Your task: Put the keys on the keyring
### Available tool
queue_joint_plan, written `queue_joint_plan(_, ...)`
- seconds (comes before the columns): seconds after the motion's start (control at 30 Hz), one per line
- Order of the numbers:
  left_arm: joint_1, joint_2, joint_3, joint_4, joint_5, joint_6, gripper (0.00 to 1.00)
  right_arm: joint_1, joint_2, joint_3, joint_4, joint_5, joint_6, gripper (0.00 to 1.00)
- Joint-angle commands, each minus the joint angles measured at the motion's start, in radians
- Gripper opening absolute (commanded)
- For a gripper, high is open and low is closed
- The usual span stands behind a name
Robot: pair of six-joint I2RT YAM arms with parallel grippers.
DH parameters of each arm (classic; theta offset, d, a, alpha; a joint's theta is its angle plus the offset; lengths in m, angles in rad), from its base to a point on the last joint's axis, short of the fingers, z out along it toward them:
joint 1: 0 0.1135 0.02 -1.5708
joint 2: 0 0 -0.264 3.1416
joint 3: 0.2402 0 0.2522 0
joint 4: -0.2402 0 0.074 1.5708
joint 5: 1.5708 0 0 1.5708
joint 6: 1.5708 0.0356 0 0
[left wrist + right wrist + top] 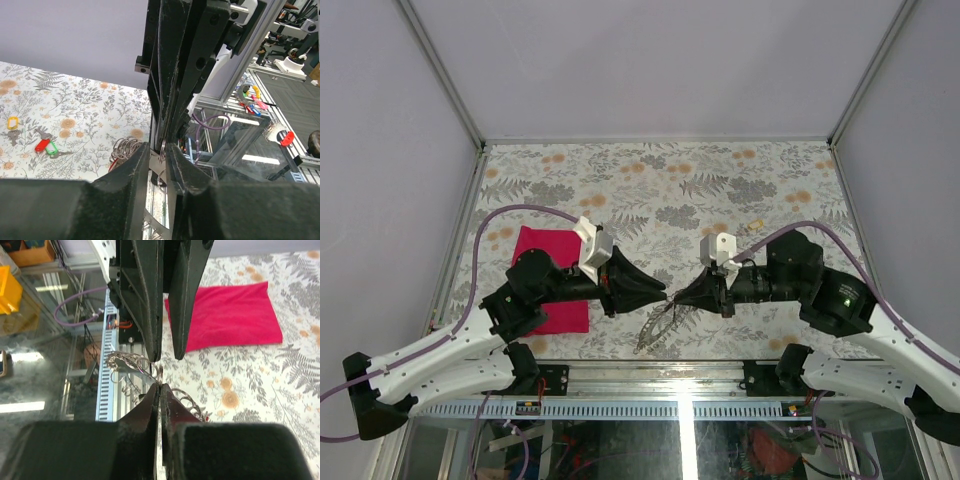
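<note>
**Keyring point(658, 325) caught where both grippers meet, mid-table**

We find the left gripper point(663, 296) and right gripper point(681, 299) tip to tip over the near middle of the flowered table point(670, 180). The keyring, a thin silver chain, droops in loops from that meeting point toward the near edge.

Right wrist view: the right gripper's jaws are pressed together, with chain links showing on both sides of the tips, so we read it as pinching the keyring. The left gripper's jaws stand a narrow slit apart. A small metal ring sits just beyond their tips, and we cannot tell whether either finger touches it.

Left wrist view: the keys point(45, 146) lie on the table, well apart from the chain. Red and green heads lie side by side, with a pale yellow one apart from them.

A magenta cloth point(542, 252) lies flat beneath the left arm.
</note>
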Motion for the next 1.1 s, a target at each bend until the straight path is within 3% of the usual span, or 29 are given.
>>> queue_joint_plan(0.0,-0.004,0.001,0.021,0.063,-0.018,0.002,0.22,0.005,0.044,0.158,-0.201,0.01,-0.102,0.0)
queue_joint_plan(0.6,-0.005,0.063,0.061,0.013,0.022,0.044,0.34,0.005,0.297,0.537,-0.676,0.094,-0.14,0.0)
queue_joint_plan(1.07,-0.014,0.118,0.071,0.016,0.062,0.057,0.35,0.006,0.385,0.617,-0.722,0.047,-0.104,0.0)
